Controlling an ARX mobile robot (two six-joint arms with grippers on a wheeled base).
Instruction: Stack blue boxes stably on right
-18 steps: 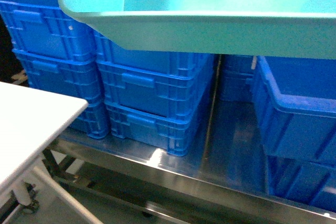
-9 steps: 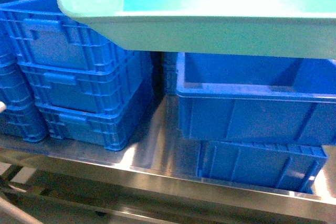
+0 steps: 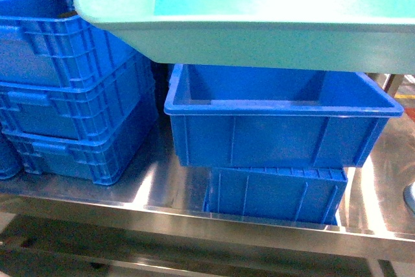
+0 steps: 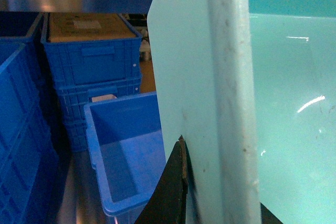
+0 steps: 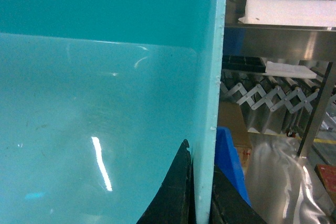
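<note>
One of the blue boxes, a pale turquoise tub (image 3: pixel 259 37), hangs in the air across the top of the head view, above the dark blue crates. My left gripper (image 4: pixel 220 182) is shut on its left wall (image 4: pixel 210 77), with one black finger (image 4: pixel 176 182) against the outside. On the opposite side my right gripper (image 5: pixel 203 182) is shut on the tub's right wall (image 5: pixel 207 77), a finger (image 5: pixel 176 187) pressed on the inside. The tub's inside (image 5: pixel 94 119) holds nothing.
Below the tub an open dark blue crate (image 3: pixel 279 109) sits on a ribbed one (image 3: pixel 272 192) on the steel table (image 3: pixel 162 186). A stack of ribbed crates (image 3: pixel 65 95) stands to the left. A steel shelf with a white foam slab (image 5: pixel 289 11) is to the right.
The head view has swung right: the crates slid left in the picture and the white table left the view. The two-crate stack now lies under the tub, which stays held.
</note>
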